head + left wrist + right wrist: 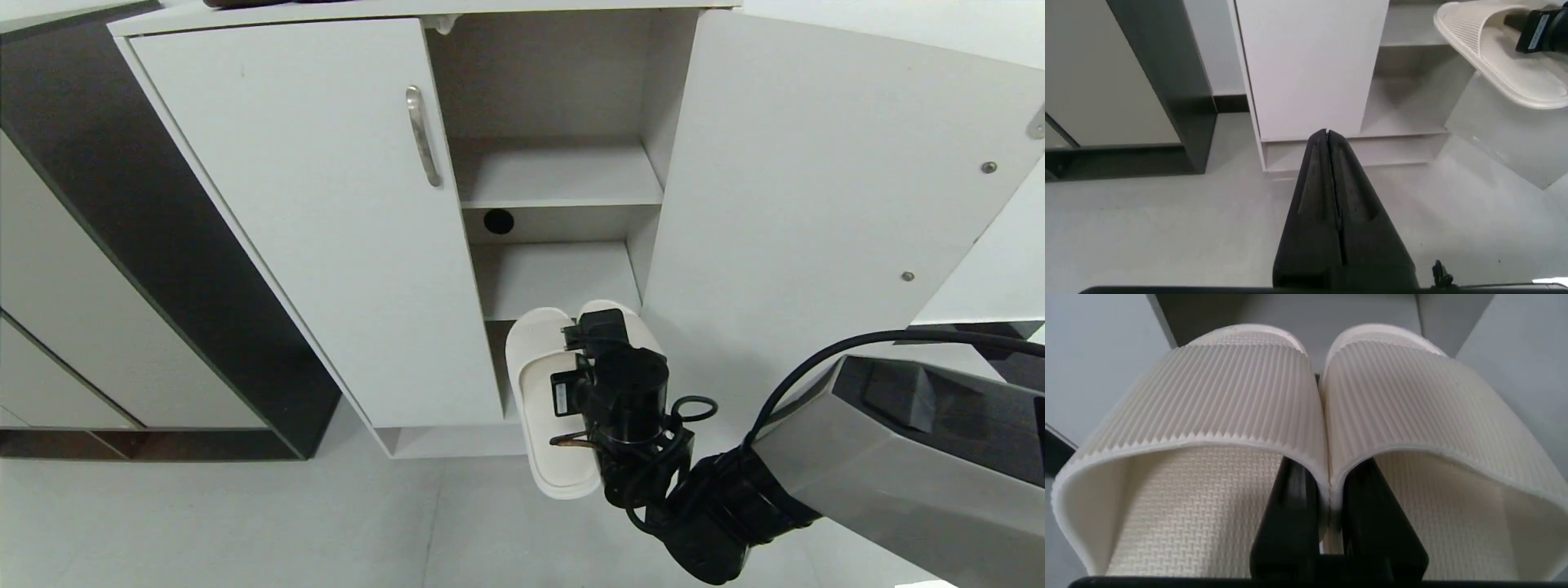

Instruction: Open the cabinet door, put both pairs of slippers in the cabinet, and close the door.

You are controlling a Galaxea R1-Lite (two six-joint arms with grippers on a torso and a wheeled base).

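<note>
Right wrist view looks along the right gripper (1327, 527), and its two black fingers (1286, 514) are squeezed on the inner sides of a pair of white slippers (1241, 416), which are held side by side in the air. The hold is only on the thin soft edges in the middle, so I think one slipper could slide out and drop on the floor (245, 523) if the arm shakes or tips. The left gripper (1327, 155) hangs low over the floor with its fingers pressed shut and nothing in them, so it could not catch anything. A little farther on, the slipper toes are just in front of the open side of the cabinet (539, 82), by the front edge of the lower shelf (555, 278). The pair is wide and the gap looks narrow, so a toe might bump the shelf edge, the closed left door (310, 204) or the open right door (816, 204) and get knocked loose. If the slippers end up poking out over the front edge, the right door may not close all the way
</note>
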